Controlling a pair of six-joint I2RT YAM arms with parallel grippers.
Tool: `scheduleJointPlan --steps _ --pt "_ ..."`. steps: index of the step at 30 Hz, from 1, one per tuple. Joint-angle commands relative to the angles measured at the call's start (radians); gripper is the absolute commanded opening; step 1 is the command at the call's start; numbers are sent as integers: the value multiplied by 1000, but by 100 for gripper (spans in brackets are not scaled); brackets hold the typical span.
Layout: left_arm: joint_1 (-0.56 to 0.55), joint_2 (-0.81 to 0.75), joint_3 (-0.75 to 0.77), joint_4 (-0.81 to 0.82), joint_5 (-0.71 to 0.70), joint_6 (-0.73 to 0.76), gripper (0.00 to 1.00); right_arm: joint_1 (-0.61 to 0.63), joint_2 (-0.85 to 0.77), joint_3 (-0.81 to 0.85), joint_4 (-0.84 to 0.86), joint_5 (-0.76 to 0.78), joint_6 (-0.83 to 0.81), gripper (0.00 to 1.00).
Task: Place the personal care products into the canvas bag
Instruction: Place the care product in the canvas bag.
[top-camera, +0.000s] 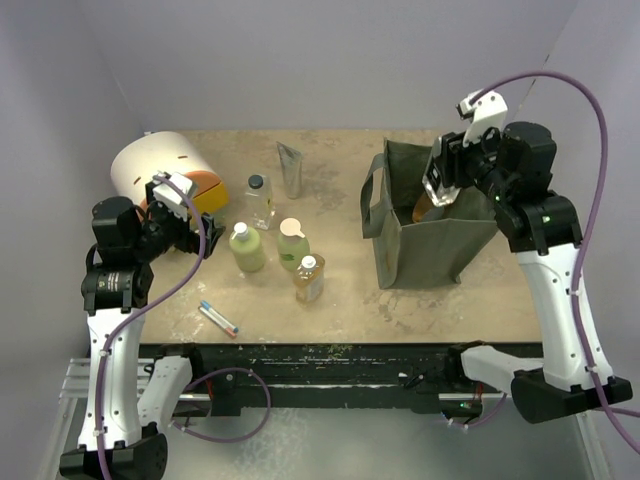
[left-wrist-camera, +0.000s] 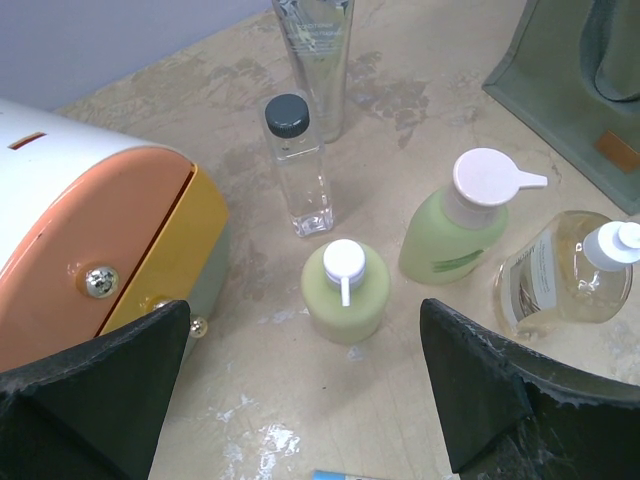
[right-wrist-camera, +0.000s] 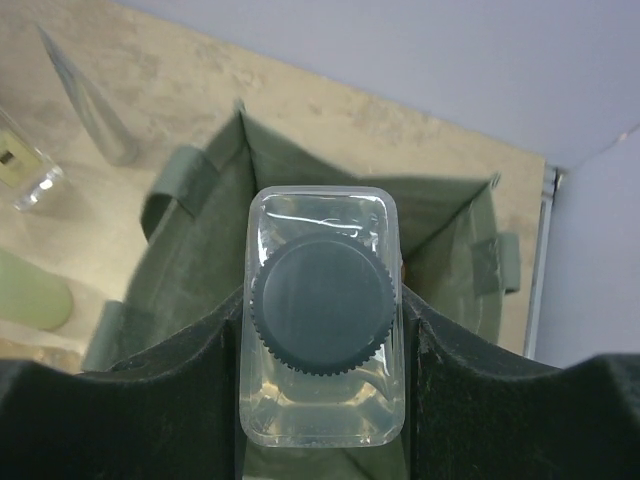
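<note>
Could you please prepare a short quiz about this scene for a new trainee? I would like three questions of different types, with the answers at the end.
1. True or false: the right gripper holds a clear black-capped bottle above the open canvas bag.
2. The left gripper is: A) open and empty; B) shut on a green bottle; C) shut on the pen.
3. Not counting the silver tube, how many bottles are on the table outside the bag?
Key: 1 true; 2 A; 3 four: one clear bottle, two pale green bottles, one amber bottle.
</note>
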Motion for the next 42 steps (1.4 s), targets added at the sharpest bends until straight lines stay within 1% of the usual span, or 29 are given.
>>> scheduleJointPlan --steps 1,3,7,10,12,15,19,26,42 --pt "8 -15 -3 47 36 -1 99 -39 -60 -106 261 -26 34 0" --pt "8 -13 -1 48 42 -5 99 -40 -53 -163 294 -18 30 0" --pt "8 -11 -1 51 47 -6 99 -40 -4 -210 327 -38 25 0" --pt "8 -12 -2 47 42 -6 99 -40 27 -251 383 -53 21 0" --pt "8 -13 -2 46 41 -5 99 -40 45 -288 407 -81 47 0" --pt "8 -16 1 45 43 -6 99 -40 66 -360 503 -71 83 0" --pt "8 -20 5 46 44 -10 99 -40 89 -414 579 -47 93 0" --pt "8 -20 4 44 47 -10 99 -40 124 -459 671 13 93 0" --pt "8 -35 4 30 42 9 99 -46 183 -472 739 122 78 0"
